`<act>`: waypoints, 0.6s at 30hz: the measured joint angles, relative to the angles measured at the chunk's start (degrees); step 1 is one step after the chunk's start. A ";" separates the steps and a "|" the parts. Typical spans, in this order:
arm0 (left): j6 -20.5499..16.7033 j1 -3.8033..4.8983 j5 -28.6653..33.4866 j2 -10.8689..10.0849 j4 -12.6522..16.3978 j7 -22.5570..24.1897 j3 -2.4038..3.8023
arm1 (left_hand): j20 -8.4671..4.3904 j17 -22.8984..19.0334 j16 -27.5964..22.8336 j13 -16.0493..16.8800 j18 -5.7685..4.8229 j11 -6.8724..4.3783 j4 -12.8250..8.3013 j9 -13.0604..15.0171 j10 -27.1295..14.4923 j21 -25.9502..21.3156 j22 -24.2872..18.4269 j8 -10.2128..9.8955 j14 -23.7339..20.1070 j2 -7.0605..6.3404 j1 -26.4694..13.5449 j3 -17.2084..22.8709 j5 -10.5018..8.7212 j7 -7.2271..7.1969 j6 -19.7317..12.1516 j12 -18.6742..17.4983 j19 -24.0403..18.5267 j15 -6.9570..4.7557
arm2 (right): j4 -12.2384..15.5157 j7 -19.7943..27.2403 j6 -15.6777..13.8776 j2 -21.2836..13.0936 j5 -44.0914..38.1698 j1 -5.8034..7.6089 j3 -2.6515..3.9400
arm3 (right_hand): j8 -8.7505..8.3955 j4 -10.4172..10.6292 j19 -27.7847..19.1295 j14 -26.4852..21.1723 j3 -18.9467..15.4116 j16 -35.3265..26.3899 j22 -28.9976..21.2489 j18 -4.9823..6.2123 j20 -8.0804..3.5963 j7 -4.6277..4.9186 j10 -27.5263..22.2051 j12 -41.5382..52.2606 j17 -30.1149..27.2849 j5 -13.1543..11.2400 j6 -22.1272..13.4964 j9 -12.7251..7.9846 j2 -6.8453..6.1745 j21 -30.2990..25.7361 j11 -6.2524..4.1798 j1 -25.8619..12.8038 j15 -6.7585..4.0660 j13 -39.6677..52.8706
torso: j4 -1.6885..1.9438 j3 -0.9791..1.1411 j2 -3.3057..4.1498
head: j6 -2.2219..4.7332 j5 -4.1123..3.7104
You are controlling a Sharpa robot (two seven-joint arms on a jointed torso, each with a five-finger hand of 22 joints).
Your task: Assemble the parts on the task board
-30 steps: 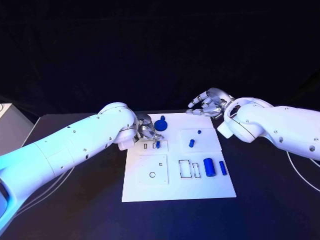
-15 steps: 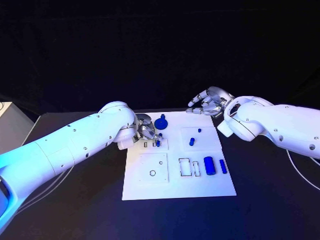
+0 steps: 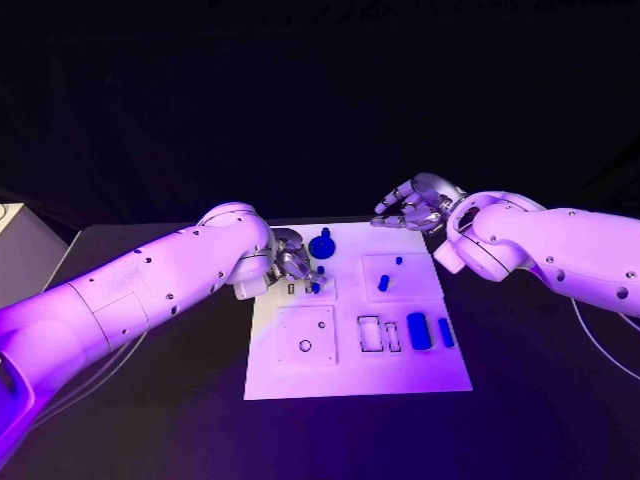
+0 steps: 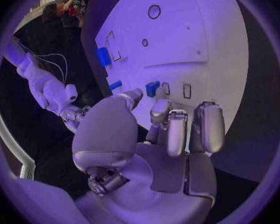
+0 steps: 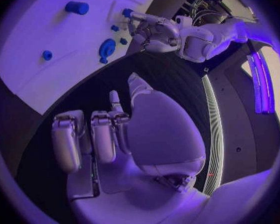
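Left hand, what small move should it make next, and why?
Probably a short lowering to seat the piece. The left hand sits at the task board's left edge, fingertips at a small blue part beside two small slots there. The right hand hovers past the board's far edge, holding nothing, so the left one seems to have the work.

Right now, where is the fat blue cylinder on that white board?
In the head view, the fat blue cylinder lies on the task board, toward its near right corner, between an empty rectangular slot and a thinner blue rod.
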 measured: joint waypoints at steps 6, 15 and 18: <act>0.22 -0.03 0.34 0.22 -0.24 0.00 -0.02 | 0.00 0.00 0.00 -0.17 0.00 -0.20 0.00 0.44 -0.21 0.00 0.00 0.22 0.00 0.09 0.36 0.00 0.00 0.00 0.00 0.00 0.00 0.00 | -0.03 -0.06 0.07 0.04 -0.01 -0.01 0.00 | 0.00 0.00 0.00 0.00 0.00 0.00 -0.01 0.00 0.00 0.00 0.00 0.00 0.00 0.00 0.00 0.00 0.00 0.00 0.00 0.00 0.00 0.00 | 0.01 -0.03 0.01 | -0.12 -0.12; 0.27 -0.09 0.78 0.43 -0.62 0.01 -0.08 | 0.00 0.00 0.00 -0.35 0.00 -0.19 0.00 0.73 -0.21 0.00 0.00 0.35 0.00 0.21 0.66 0.00 0.00 -0.20 -0.21 0.00 0.00 0.00 | -0.02 -0.17 0.13 0.05 -0.03 -0.01 0.00 | 0.00 0.00 0.00 0.00 0.00 0.00 -0.01 0.00 0.00 0.00 0.00 0.00 0.00 0.00 0.00 -0.01 0.00 0.00 0.00 0.00 0.00 0.00 | 0.04 -0.02 0.07 | -0.36 -0.30; 0.25 -0.10 0.95 0.46 -0.72 0.03 -0.09 | -0.01 0.00 0.00 -0.39 0.00 -0.19 -0.16 0.88 -0.21 0.00 -0.01 0.52 0.00 0.37 0.82 0.17 0.00 -0.20 -0.21 0.00 -0.02 0.00 | -0.01 -0.22 0.15 0.07 -0.03 -0.01 -0.01 | 0.00 0.00 0.00 0.00 0.00 0.00 -0.01 0.01 0.00 0.00 0.00 0.00 0.00 0.00 0.00 -0.01 0.00 0.00 0.00 0.00 0.00 0.00 | 0.08 -0.02 0.07 | -0.45 -0.37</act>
